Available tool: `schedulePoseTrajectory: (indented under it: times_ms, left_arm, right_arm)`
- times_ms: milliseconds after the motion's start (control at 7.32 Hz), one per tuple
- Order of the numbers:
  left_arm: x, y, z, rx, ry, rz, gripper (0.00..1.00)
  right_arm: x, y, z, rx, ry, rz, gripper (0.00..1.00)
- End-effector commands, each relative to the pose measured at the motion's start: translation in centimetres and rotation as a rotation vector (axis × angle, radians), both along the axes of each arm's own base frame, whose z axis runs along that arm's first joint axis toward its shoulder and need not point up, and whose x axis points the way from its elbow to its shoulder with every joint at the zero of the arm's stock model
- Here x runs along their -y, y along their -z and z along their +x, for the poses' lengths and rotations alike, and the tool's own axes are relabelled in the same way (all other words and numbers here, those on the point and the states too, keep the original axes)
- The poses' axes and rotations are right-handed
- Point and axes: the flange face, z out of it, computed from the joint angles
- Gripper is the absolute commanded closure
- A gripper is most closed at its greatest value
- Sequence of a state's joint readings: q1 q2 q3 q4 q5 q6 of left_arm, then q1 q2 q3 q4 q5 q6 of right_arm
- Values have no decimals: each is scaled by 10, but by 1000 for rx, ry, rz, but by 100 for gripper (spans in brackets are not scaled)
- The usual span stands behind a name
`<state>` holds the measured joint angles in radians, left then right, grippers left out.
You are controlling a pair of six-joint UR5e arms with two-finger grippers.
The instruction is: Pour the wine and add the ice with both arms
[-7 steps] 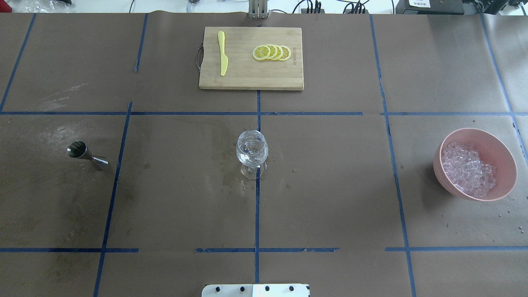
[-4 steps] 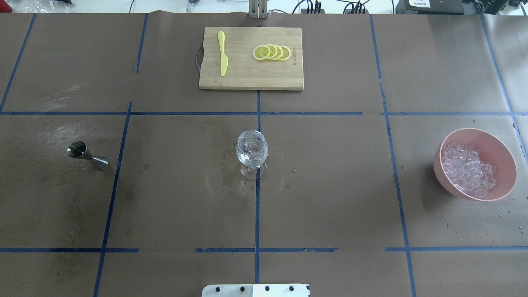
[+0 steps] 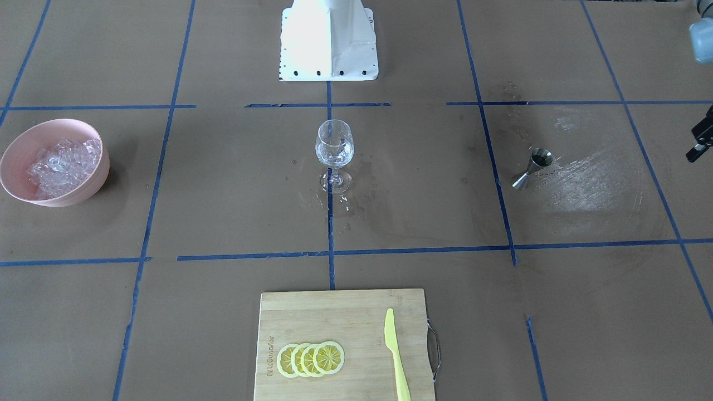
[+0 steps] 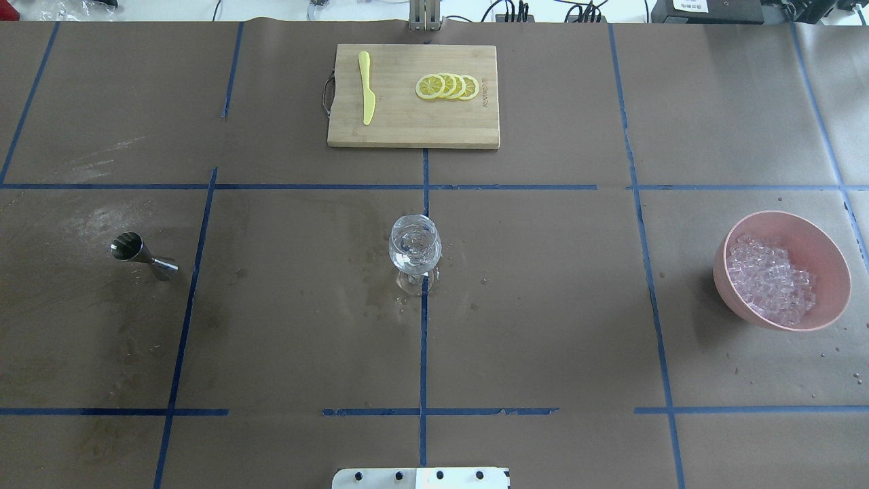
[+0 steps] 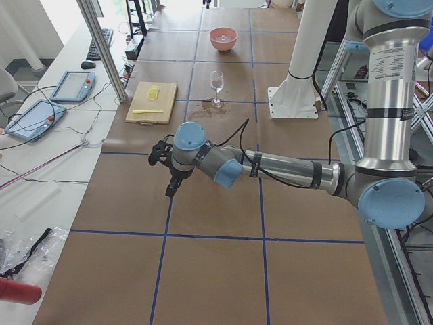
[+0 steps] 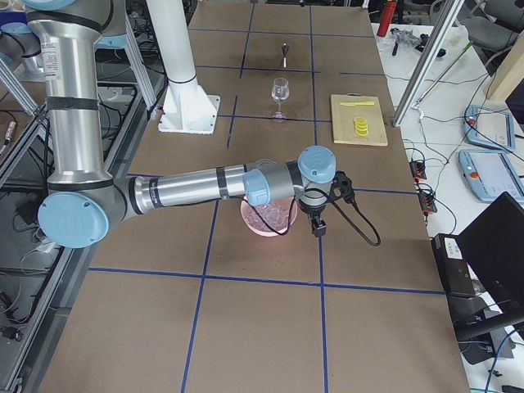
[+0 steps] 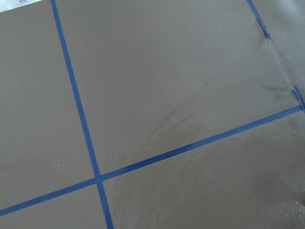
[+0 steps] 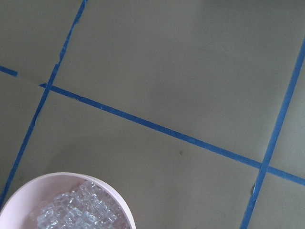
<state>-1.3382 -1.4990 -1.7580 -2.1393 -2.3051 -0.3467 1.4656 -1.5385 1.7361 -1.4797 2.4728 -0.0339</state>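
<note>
A stemmed glass (image 4: 415, 248) stands at the table's middle with something clear in it; it also shows in the front-facing view (image 3: 335, 147). The ice (image 4: 770, 278) is heaped in a pink bowl (image 4: 825, 251) at the right, which also shows in the right wrist view (image 8: 116, 198). A steel jigger (image 4: 142, 255) stands at the left. My left gripper (image 5: 170, 189) hangs over bare table, far left of the jigger. My right gripper (image 6: 318, 226) hangs beside the bowl (image 6: 255, 227). I cannot tell whether either is open or shut.
A wooden cutting board (image 4: 400, 129) at the far middle holds lemon slices (image 4: 447, 87) and a yellow knife (image 4: 366, 88). Wet spots lie around the glass's foot. The white base block (image 3: 328, 39) stands at the robot's edge of the table.
</note>
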Motion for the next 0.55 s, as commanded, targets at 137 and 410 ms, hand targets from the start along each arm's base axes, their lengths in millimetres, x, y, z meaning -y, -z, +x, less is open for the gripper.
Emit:
schedulePoseTrajectory:
  times_ms: [137, 410]
  left_arm:
    - [-98, 42, 96, -113, 92, 3, 0]
    - [-137, 59, 141, -86, 172, -7, 0]
  right_arm:
    - [0, 20, -14, 18, -43, -54, 0]
    - [0, 22, -19, 18, -34, -52, 0]
